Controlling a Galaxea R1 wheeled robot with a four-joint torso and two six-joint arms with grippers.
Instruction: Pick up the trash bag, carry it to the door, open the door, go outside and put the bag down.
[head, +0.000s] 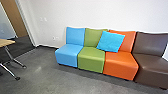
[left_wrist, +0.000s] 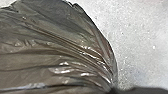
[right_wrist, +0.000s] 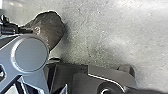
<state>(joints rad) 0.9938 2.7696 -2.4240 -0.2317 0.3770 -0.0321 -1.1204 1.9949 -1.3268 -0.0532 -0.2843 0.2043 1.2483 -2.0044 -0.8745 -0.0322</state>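
Observation:
The dark, glossy trash bag (left_wrist: 57, 47) shows large in the left wrist view, its creased plastic drawn together beside the dark edge of my left gripper (left_wrist: 113, 90), which is shut on it. In the right wrist view the same bag (right_wrist: 51, 28) hangs above grey floor, beyond the robot's own grey joint and dark plate. A dark part of my right gripper (right_wrist: 147, 90) shows there, apart from the bag; its state cannot be made out. At the head view's far left stands a brown door-like panel (head: 15, 17) past a wall opening.
A row of blue (head: 67, 53), green (head: 92, 58), orange (head: 121, 63) and brown seats (head: 151, 62) lines the white wall. A light-blue cushion (head: 110, 41) leans on them. At the left is a wooden table (head: 6, 43) with metal legs on grey floor (head: 45, 75).

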